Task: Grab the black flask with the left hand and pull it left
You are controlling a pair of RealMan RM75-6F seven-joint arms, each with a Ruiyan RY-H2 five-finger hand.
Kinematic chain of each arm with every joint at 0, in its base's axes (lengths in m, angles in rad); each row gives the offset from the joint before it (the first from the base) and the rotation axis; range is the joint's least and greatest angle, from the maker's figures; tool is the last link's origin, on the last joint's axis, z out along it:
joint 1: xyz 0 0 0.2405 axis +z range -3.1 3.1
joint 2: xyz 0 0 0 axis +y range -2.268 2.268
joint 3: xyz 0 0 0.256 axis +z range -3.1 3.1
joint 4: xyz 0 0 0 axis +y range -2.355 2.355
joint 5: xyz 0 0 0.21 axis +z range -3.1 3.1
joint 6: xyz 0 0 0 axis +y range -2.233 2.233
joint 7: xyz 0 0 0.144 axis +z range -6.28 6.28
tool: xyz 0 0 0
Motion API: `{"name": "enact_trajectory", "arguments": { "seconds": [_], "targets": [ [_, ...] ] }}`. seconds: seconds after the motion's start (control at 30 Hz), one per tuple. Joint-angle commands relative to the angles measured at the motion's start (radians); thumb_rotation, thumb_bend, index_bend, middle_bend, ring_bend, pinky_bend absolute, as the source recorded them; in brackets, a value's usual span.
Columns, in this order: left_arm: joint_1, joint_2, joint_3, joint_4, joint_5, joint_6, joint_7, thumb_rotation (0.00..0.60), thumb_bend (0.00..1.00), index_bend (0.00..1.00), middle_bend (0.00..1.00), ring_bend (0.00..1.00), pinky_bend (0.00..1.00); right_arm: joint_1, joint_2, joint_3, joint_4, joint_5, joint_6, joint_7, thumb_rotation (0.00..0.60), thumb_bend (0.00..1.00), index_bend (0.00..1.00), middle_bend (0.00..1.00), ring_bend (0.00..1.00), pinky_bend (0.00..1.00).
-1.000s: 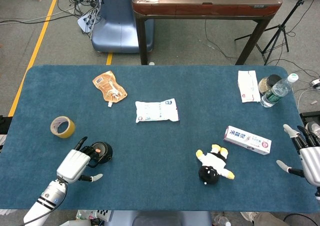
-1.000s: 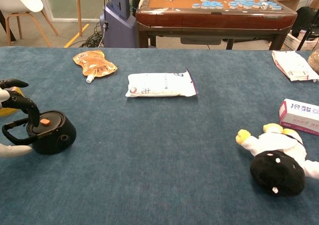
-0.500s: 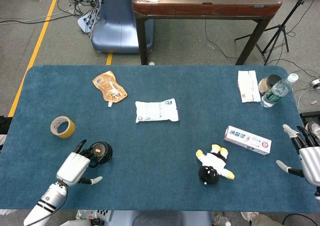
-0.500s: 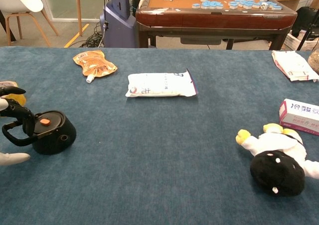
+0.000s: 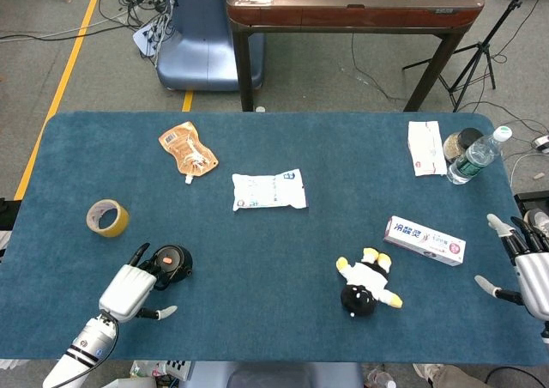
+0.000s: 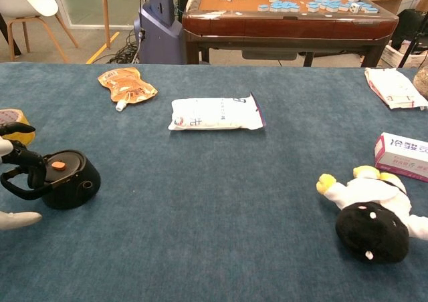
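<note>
While scanning the blue surface [image 5: 283, 251], pretty easy to call the step: grab underway, pull still to come.

Over at the far right edge, right hand [image 5: 530, 272] just parked, fingers spread apart, holding nothing. No part in this job by the look of it.

Down at the near left, left hand [image 5: 129, 290] hooked onto the black flask [image 5: 174, 261]. Flask sitting on the surface just right of that hand, orange button [image 6: 59, 165] facing up, with the tape roll [image 5: 107, 217] a bit farther back and left, not touching. In the chest view, dark fingers [image 6: 28, 166] curled around the flask's handle [image 6: 15, 191], but not clamped on it yet. Pale thumb lying lower down, apart from the handle.

Next move, best guess: close that curl tight and drag straight left along the surface. Plenty of room left before the edge, but probably a short, slow slide. Worth watching for the handle slipping out of the hook, or the flask tipping if pulled from too high.

Compared with a second ago: flask nudged only slightly left. Left hand drawn back left and a touch nearer. Right hand and everything else same as before.
</note>
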Motion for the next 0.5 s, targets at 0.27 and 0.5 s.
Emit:
{"name": "enact_trajectory", "arguments": {
  "seconds": [0.27, 0.5],
  "targets": [
    [0.006, -0.013, 0.003, 0.0, -0.007, -0.004, 0.039, 0.247, 0.15, 0.47, 0.46, 0.35, 0.0, 0.0, -0.002, 0.0, 0.006, 0.001, -0.002, 0.008, 0.6, 0.12, 0.07, 0.23, 0.11, 0.17],
    [0.015, -0.021, 0.006, 0.002, -0.016, -0.003, 0.059, 0.243, 0.15, 0.5, 0.49, 0.37, 0.0, -0.001, -0.004, 0.0, 0.01, 0.003, -0.003, 0.013, 0.6, 0.12, 0.07, 0.23, 0.11, 0.17]
  ]
}}
